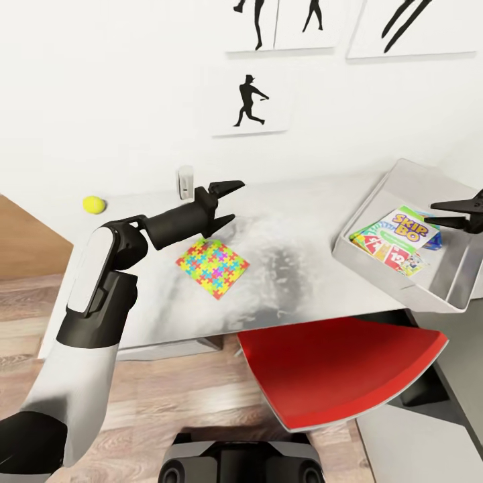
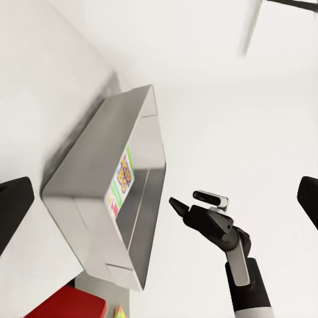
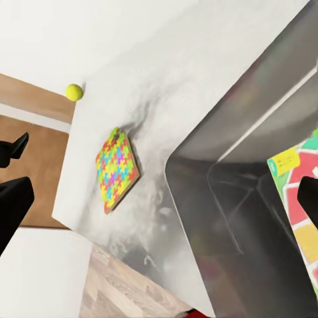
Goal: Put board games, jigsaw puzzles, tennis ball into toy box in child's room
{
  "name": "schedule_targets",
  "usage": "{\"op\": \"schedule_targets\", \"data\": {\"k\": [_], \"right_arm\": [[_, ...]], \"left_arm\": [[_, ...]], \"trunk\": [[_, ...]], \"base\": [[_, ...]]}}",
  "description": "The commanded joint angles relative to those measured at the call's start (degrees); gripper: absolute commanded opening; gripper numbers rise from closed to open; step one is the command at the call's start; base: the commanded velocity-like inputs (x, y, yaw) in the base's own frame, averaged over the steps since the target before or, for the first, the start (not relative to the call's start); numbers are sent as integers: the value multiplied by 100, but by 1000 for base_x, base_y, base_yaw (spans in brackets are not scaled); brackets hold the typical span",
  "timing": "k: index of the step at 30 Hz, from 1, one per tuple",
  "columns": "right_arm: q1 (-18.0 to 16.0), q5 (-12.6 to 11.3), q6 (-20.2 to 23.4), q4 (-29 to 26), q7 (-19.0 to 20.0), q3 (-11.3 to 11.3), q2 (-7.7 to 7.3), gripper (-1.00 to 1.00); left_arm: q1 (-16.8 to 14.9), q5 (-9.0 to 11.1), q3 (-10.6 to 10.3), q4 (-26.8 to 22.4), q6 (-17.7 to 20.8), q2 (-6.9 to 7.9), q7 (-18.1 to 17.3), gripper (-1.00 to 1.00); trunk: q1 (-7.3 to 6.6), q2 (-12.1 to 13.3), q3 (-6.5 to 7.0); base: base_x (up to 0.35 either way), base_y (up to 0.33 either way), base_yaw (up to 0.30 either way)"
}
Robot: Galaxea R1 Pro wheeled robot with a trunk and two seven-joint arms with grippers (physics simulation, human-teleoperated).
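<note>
My left gripper (image 1: pixel 226 200) hangs open and empty above the surface (image 1: pixel 302 268), just past the far corner of the puzzle (image 1: pixel 212 267). From the puzzle, the ball (image 1: pixel 94 204) sits at about 10 o'clock near the wall, and the toy box (image 1: pixel 376 201) at about 2 o'clock. A Skip-Bo game (image 1: pixel 397 239) already lies inside the box. My right gripper (image 1: pixel 448 213) is over the box, fingers parted, holding nothing.

I judge the puzzle is next. It's thin and flat, so pinching straight down will likely fail. I'd lower the left gripper, set one finger against an edge and slide the sheet toward the near rim of the surface until a corner overhangs, then close on that. The red chair (image 1: pixel 335 369) sits right under that rim, so I'd keep the wrist high.
</note>
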Motion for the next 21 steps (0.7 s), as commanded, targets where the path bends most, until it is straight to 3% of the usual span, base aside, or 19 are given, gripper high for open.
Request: {"op": "schedule_targets", "data": {"k": [1, 21], "right_arm": [[-13, -33, 43, 4, 11, 37, -7, 100], [-12, -33, 52, -10, -122, 36, -21, 100]], "left_arm": [[-6, 59, -4, -4, -7, 2, 56, 100], [96, 59, -4, -4, -7, 7, 59, 100]], "trunk": [[4, -10, -1], [4, -10, 166]], "base": [[-3, 5, 118], [-1, 1, 100]]}}
